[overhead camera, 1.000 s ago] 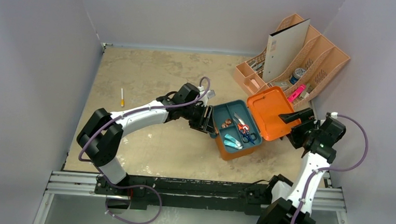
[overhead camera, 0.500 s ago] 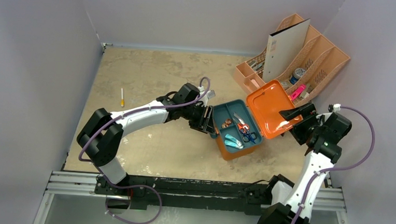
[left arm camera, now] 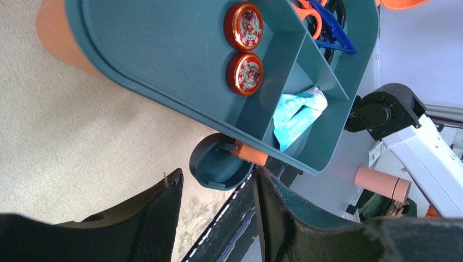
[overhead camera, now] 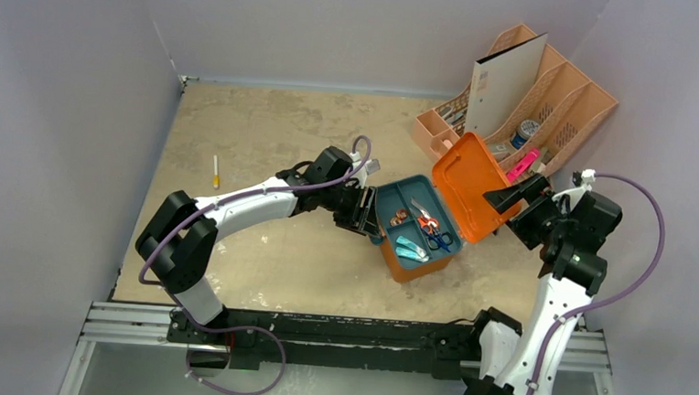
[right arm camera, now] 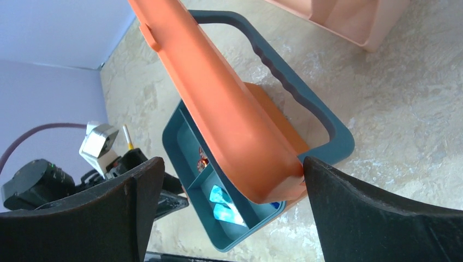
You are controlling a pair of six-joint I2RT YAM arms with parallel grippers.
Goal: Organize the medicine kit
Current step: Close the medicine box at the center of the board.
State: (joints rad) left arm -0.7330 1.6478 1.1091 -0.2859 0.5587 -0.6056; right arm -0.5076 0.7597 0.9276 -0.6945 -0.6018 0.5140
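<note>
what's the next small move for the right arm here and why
Probably swing the lid down over the teal tray: it stands tilted, half raised, between the fingers of the open right pincer, the tray holds items, and the left pincer sits at the other side of the medicine kit.

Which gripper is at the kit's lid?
The right gripper, open astride the half-raised orange lid; the left gripper sits at the medicine kit's opposite end, by its latch.

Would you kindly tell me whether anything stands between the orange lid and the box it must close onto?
Nothing visible does. The lid stands tilted above the box, and the scissors, tins and packets appear to lie inside the teal tray.
</note>
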